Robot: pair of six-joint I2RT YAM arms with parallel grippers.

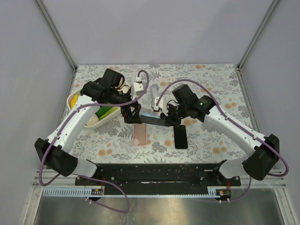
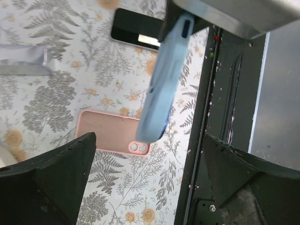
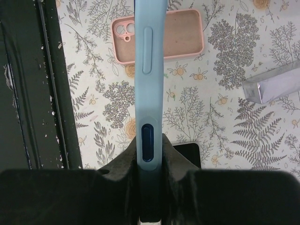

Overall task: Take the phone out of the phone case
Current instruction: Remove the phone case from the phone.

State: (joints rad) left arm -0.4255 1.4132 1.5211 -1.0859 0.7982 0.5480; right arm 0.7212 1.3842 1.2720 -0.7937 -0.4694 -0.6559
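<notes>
A light blue phone case [image 1: 152, 118] hangs in the air between the two grippers, above the floral table. My right gripper [image 3: 149, 154] is shut on one end of it and holds it edge-on; the case [image 3: 149, 70] stretches away from the fingers. My left gripper [image 2: 147, 157] is open, its fingers [image 2: 56, 164] wide apart just short of the case's free end [image 2: 164, 84], not touching it. I cannot tell whether a phone sits inside the blue case. A black phone [image 1: 181, 137] lies flat on the table under the right gripper.
An empty pink phone case [image 1: 139, 133] lies open side up below the blue case, also in both wrist views [image 2: 110, 136] [image 3: 178, 35]. A clear boxy object [image 1: 154, 101] lies behind. A white bowl [image 1: 75, 99] with yellow and green items stands at the left.
</notes>
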